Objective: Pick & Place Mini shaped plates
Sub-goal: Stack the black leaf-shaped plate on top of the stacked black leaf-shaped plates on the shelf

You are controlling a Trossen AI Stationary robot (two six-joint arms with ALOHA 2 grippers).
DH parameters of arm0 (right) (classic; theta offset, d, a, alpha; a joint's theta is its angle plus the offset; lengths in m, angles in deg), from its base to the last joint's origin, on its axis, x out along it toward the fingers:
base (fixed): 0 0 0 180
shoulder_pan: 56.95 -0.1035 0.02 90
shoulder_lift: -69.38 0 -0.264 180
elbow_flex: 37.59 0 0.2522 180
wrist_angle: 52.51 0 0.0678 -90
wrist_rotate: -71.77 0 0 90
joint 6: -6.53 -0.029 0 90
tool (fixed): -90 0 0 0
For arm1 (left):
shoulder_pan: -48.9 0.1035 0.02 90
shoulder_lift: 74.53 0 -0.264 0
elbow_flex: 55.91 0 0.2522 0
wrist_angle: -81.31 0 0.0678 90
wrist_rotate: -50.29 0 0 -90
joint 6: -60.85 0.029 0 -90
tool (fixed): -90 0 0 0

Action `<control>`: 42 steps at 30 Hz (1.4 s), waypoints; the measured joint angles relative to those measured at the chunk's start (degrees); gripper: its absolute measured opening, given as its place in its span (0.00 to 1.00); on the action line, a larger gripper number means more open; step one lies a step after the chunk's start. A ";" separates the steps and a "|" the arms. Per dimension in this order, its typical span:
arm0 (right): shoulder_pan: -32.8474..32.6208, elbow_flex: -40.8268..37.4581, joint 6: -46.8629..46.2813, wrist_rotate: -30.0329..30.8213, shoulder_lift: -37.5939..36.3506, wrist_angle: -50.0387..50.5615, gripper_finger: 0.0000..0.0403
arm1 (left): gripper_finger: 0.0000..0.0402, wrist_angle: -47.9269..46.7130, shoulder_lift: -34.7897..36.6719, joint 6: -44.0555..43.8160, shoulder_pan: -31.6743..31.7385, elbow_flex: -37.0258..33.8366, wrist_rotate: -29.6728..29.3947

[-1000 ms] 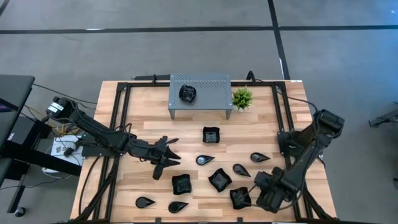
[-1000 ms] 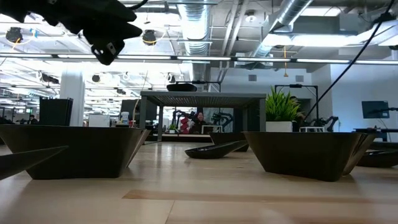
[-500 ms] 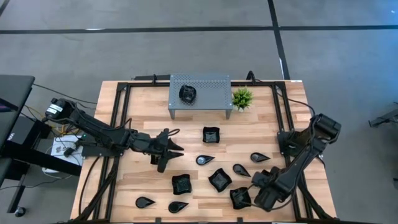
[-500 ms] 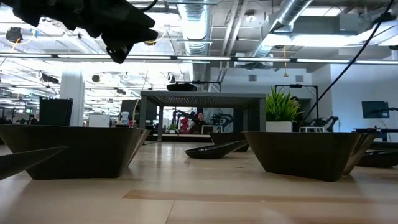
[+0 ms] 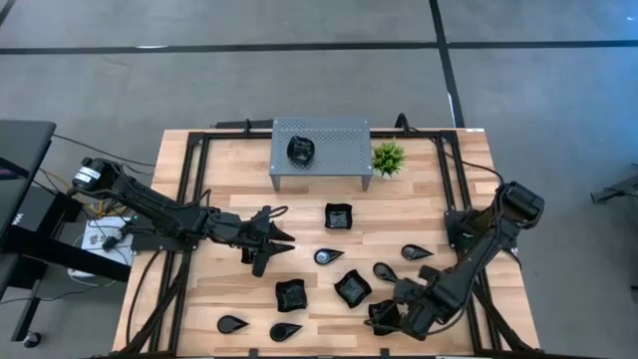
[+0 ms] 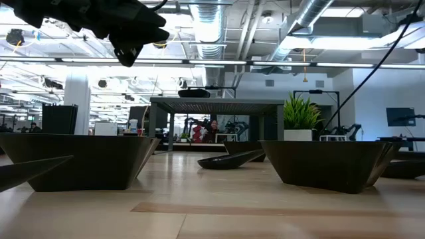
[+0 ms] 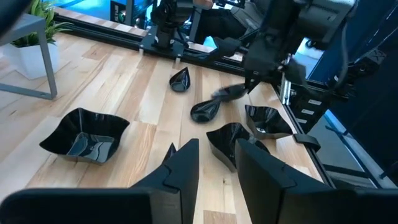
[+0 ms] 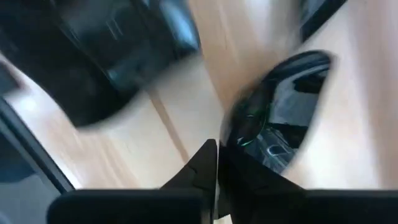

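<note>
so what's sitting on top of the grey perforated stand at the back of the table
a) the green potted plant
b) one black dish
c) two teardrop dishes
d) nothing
b: in the high view a single black dish sits on the grey stand, while the potted plant stands on the table beside it.

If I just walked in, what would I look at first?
Probably the many small shiny black plates scattered over the front half of the wooden table. Next, the two dark robot arms: the left gripper hangs over the table's middle-left, and the right gripper is shut on a teardrop-shaped plate near the front right edge. At the back, a grey metal shelf holds one more plate, beside a little green plant.
</note>
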State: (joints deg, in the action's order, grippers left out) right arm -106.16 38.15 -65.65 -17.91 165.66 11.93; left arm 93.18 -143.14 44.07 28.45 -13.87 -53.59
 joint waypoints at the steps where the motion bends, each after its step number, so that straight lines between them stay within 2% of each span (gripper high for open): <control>1: 0.68 1.26 2.09 1.83 -0.21 0.77 0.04 | 0.26 0.08 0.00 0.00 0.00 0.00 0.01; 5: 3.78 6.31 13.42 11.22 -1.96 3.10 0.01 | 0.26 0.40 0.00 0.00 0.00 0.00 0.03; 9: 8.31 10.05 26.42 25.61 -3.13 3.25 0.02 | 0.26 1.10 0.00 0.00 0.00 0.00 0.03; 12: 12.95 12.38 37.76 31.33 -3.43 2.36 0.01 | 0.26 1.87 0.00 -0.17 -0.02 0.00 0.09; 14: 16.34 13.44 43.97 32.29 -3.33 0.66 0.01 | 0.26 2.37 0.00 -0.17 -0.03 0.00 0.15; 18: 21.27 13.82 49.63 23.66 -3.20 -1.52 0.01 | 0.26 2.38 0.00 -0.49 -0.51 0.00 0.63; 21: 21.73 13.81 46.64 18.11 -3.18 1.35 0.00 | 0.26 2.38 0.00 -1.82 -1.29 0.00 0.67; 23: 20.75 13.81 40.91 14.09 -3.18 4.69 0.01 | 0.26 2.36 0.00 -1.89 -2.00 0.00 0.66; 27: 16.80 11.89 28.27 10.43 -3.24 9.16 0.06 | 0.26 2.35 0.00 -1.90 -3.36 0.00 0.72; 36: 5.02 3.88 8.35 7.52 -3.20 4.67 0.30 | 0.26 2.34 0.00 -1.90 -4.24 0.00 0.68; 42: 0.50 -2.37 -0.15 8.53 -3.18 1.20 0.38 | 0.26 2.38 0.00 -1.90 -4.22 0.00 0.63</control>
State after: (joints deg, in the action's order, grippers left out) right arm -105.65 35.78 -65.80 -9.39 162.48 13.13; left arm 95.56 -143.14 42.17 24.23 -13.87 -52.97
